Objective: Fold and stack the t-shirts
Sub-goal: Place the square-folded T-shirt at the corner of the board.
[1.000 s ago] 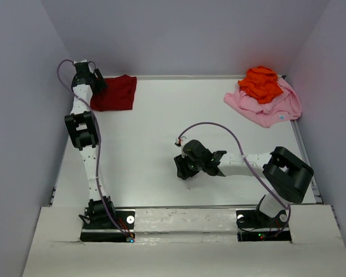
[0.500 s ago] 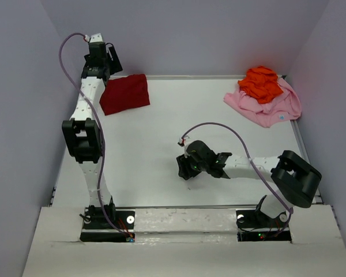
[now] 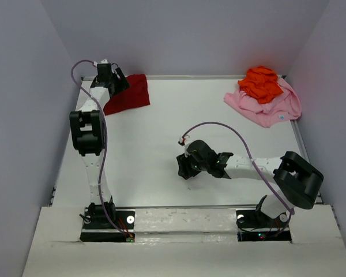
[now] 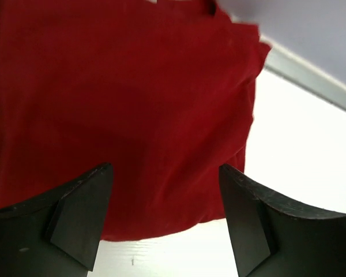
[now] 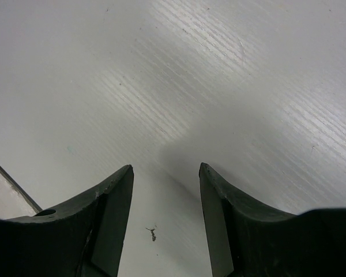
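Observation:
A folded dark red t-shirt (image 3: 130,94) lies flat at the table's far left corner; it fills most of the left wrist view (image 4: 132,104). My left gripper (image 3: 116,82) hovers above its left part, jaws open, nothing between them (image 4: 164,184). A bright orange t-shirt (image 3: 260,83) sits crumpled on top of a light pink t-shirt (image 3: 271,108) at the far right. My right gripper (image 3: 183,168) rests low over the bare table middle, open and empty (image 5: 165,173).
The white table (image 3: 161,127) is bounded by a raised rim at the back (image 3: 190,76) and grey walls on three sides. A purple cable (image 3: 219,128) loops over the right arm. The right elbow (image 3: 299,179) sits near the table's right edge.
My left arm swung right along the back edge and came lower over the red t-shirt, which shifted slightly right. The right gripper barely moved.

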